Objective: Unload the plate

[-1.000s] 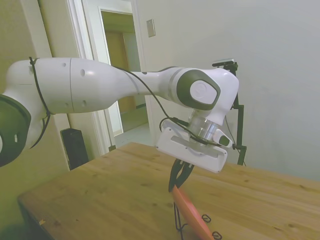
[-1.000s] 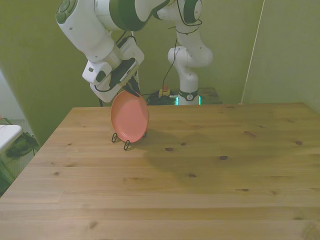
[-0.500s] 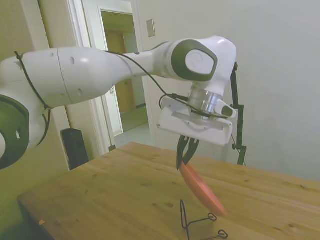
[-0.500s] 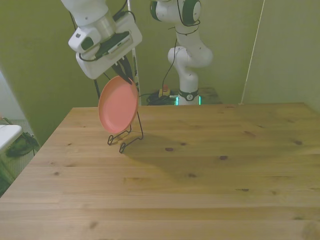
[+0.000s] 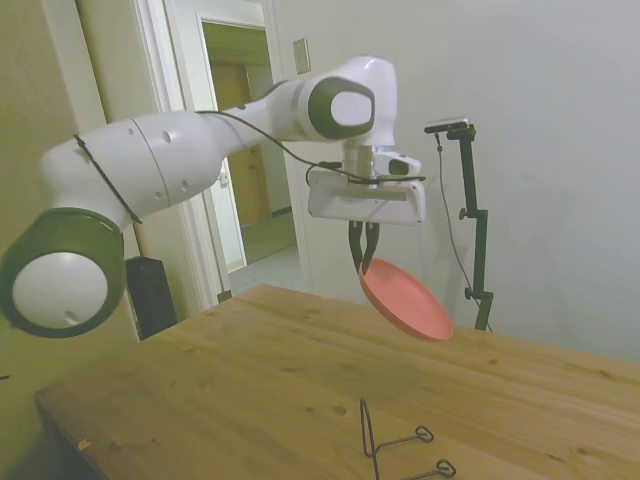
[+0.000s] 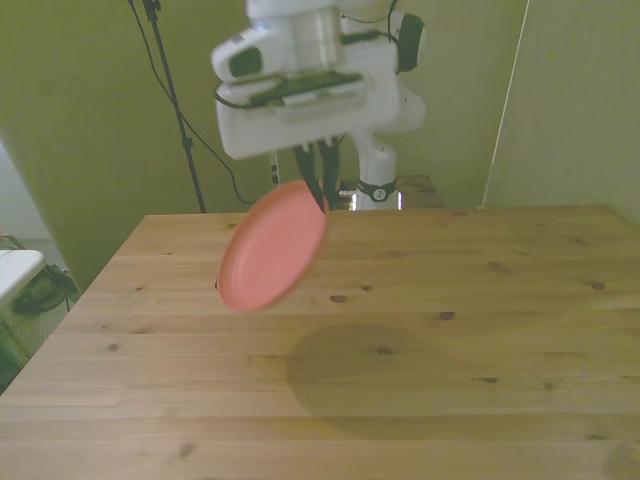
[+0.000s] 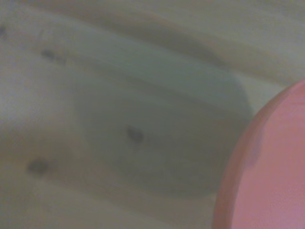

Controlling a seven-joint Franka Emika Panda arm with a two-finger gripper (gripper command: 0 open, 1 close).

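While my gripper (image 5: 363, 266) pinches the round salmon-orange plastic plate (image 5: 405, 300) mid-frame, clear above the thin black wire rack (image 5: 395, 446), only setting it on the wooden tabletop (image 6: 420, 350) remains.

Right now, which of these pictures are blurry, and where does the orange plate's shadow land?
Front view: the round salmon-orange plastic plate and the white two-finger gripper holding it are smeared by motion; a broad soft shadow lies on the wooden table below. Side view: fairly sharp, thin black wire rack crisp. Wrist view: out of focus throughout, showing the plate's rim beside its round shadow.
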